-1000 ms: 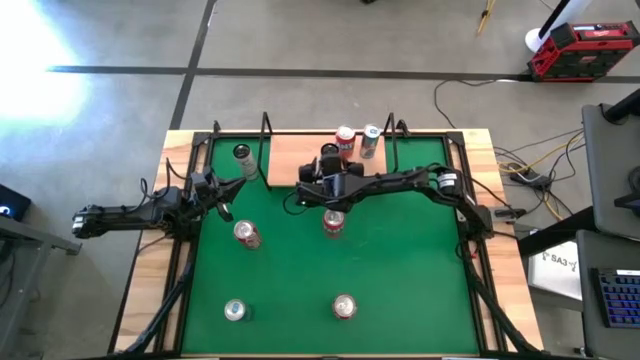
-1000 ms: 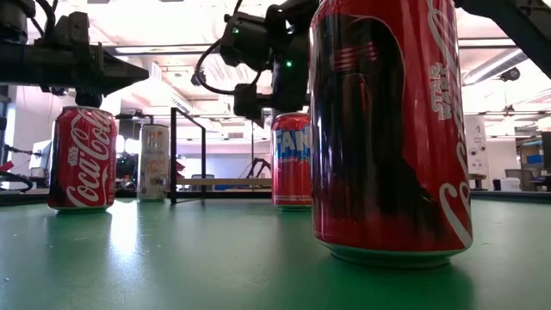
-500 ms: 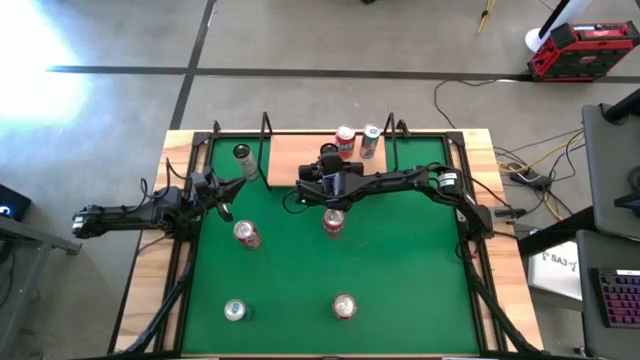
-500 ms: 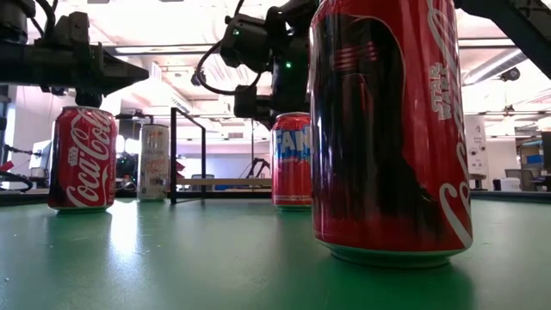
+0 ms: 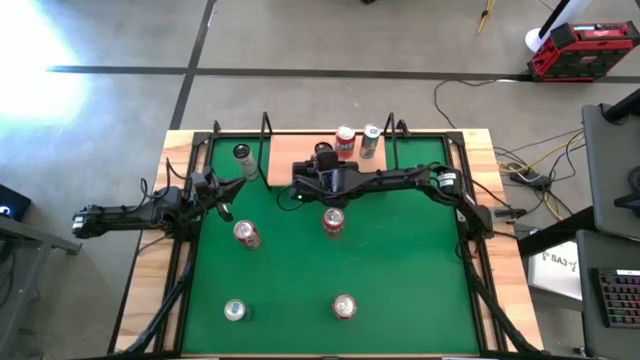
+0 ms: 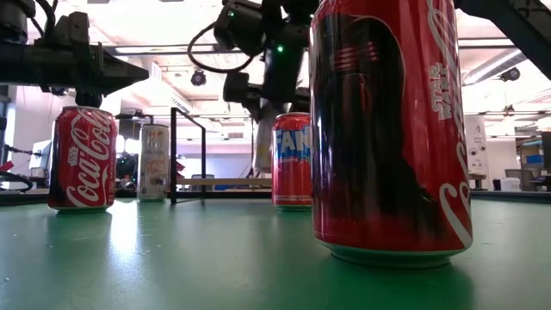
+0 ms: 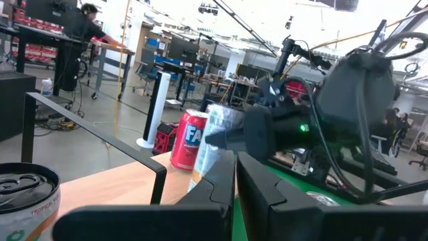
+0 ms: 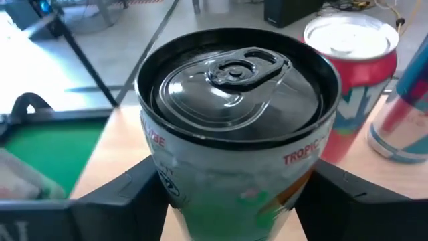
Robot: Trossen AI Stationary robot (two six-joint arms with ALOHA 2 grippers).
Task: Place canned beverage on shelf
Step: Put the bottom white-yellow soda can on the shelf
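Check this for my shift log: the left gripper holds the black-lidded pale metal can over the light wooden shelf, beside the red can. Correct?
Wrong arm: the right gripper holds the black-lidded pale metal can over the light wooden shelf, beside the red can, as the right wrist view shows. The left gripper sits shut at the table's left.

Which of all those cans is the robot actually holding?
The black-topped can with green and white sides, gripped by the right gripper over the shelf. The others stand free.
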